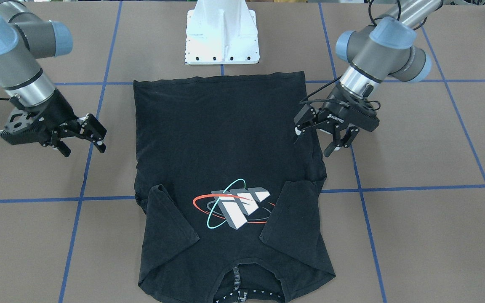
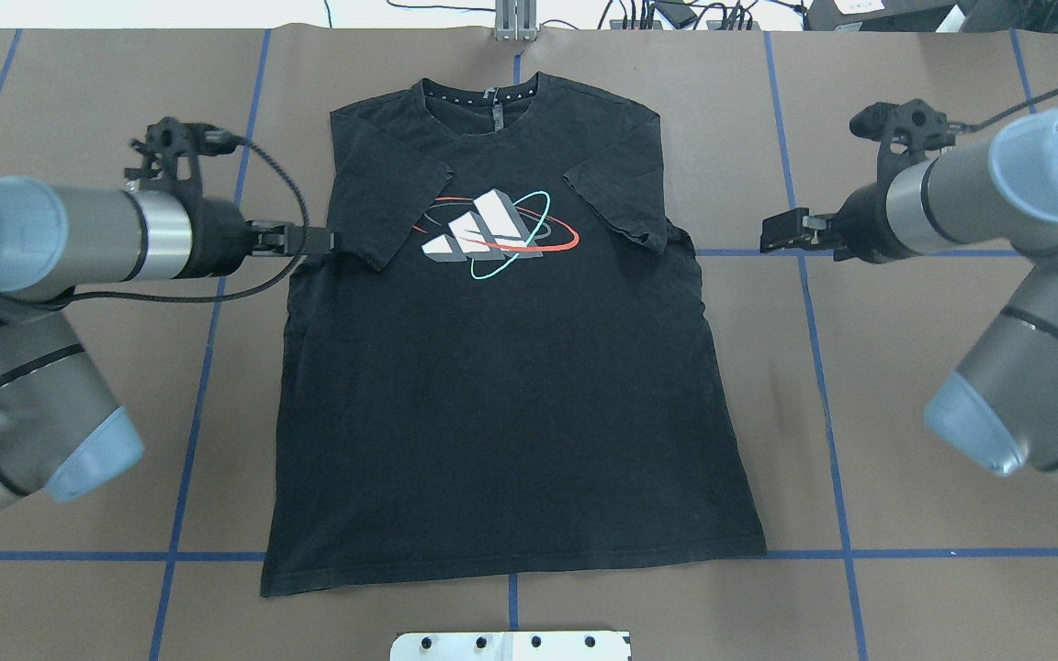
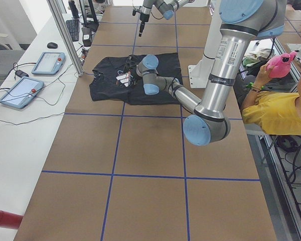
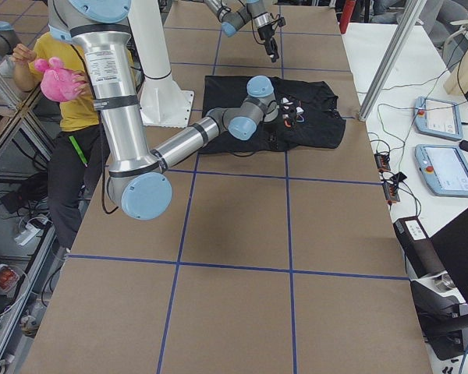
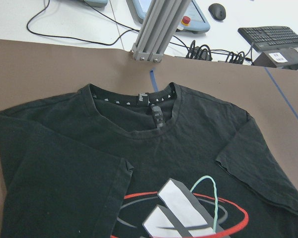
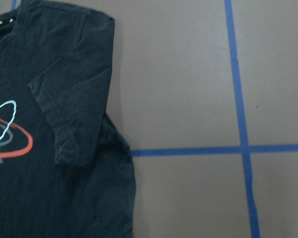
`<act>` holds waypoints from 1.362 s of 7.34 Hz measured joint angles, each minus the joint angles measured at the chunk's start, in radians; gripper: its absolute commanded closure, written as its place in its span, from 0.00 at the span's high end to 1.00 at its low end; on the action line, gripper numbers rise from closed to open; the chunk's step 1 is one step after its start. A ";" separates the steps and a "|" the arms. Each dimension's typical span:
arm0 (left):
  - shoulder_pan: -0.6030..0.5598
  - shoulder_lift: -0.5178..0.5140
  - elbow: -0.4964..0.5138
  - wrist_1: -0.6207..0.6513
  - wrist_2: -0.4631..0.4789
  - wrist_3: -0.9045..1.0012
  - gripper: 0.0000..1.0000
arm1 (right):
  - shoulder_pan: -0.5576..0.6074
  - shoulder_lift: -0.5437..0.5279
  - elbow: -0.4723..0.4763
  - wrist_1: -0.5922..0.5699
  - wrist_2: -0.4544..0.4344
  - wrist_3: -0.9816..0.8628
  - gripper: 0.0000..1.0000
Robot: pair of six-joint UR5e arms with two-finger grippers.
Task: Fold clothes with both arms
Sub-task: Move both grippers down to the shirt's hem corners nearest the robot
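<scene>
One black T-shirt lies flat on my desk, with two grippers flanking it.
Collar at 12 o'clock, hem at 6, two sleeves folded inward beside the print. The left gripper is at 9 o'clock by the shirt's edge, jaws spread. The right gripper is at 3 o'clock, jaws spread, off the cloth.

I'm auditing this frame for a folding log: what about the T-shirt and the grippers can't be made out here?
- Overhead: whether the left gripper touches the T-shirt; it is seen edge-on, black against black.
- Front-facing: the collar is cut off by the bottom edge.
- Both wrist views: their own jaws are out of frame.
- Exterior left: the chest print is too small to read; the left arm covers part of the shirt.
</scene>
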 measured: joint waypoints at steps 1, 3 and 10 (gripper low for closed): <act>0.023 0.118 -0.080 -0.001 0.002 -0.008 1.00 | -0.102 -0.057 0.087 -0.004 -0.091 0.084 1.00; 0.156 0.271 -0.169 -0.003 0.099 -0.107 1.00 | -0.299 -0.176 0.216 -0.009 -0.270 0.174 1.00; 0.669 0.442 -0.264 0.010 0.357 -0.470 0.79 | -0.664 -0.351 0.360 -0.013 -0.562 0.325 1.00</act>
